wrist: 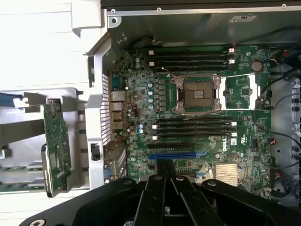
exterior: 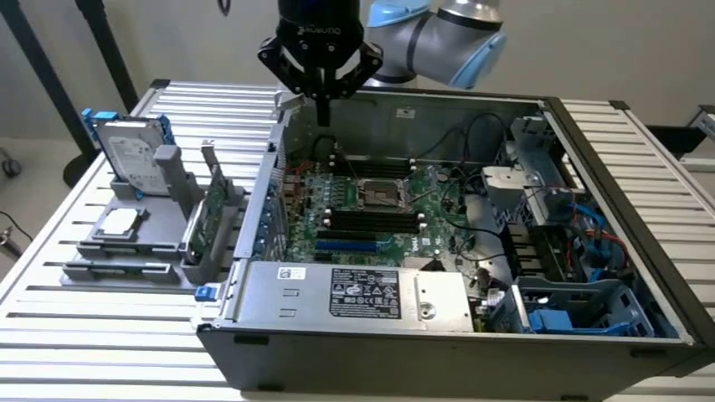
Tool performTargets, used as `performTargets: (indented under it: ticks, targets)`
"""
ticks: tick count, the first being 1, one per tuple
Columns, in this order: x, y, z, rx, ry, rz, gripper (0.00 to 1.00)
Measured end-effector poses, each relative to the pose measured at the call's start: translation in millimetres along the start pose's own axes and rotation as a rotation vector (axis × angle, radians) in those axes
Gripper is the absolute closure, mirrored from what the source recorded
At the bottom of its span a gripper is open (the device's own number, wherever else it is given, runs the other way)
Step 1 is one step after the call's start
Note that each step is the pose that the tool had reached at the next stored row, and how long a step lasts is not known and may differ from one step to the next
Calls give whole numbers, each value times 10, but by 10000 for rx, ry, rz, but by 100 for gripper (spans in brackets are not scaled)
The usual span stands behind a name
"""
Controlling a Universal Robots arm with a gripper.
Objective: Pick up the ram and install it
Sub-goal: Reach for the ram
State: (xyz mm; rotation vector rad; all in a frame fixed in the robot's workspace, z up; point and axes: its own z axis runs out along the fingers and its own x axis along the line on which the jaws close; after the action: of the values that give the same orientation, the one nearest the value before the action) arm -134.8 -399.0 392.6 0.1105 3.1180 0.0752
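My gripper [exterior: 321, 119] hangs above the far left corner of the open computer case [exterior: 447, 339], its two fingers pressed shut with nothing between them. In the wrist view the closed fingertips [wrist: 164, 172] hover over the motherboard [wrist: 197, 141], close to the blue slot [wrist: 171, 155]. Black memory slots [wrist: 195, 128] lie empty on both sides of the CPU socket [wrist: 197, 92]. On the grey rack [exterior: 134, 251] outside the case, a thin strip [exterior: 117, 269] lies along the near slot; it may be the ram, but I cannot tell for sure.
The rack also holds a hard drive [exterior: 126, 155] with blue rails, a CPU [exterior: 119, 221] and an upright green card [exterior: 198, 222] with a metal bracket. Inside the case are a power supply [exterior: 357, 293], cables [exterior: 480, 180] and drive cages [exterior: 558, 251]. Everything rests on a slatted white table [exterior: 100, 352].
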Motion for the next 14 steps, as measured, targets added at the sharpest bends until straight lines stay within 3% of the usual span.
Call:
performTargets:
  ticks: [14]
  targets:
    - [636, -48, -14, -33, 2, 1, 89]
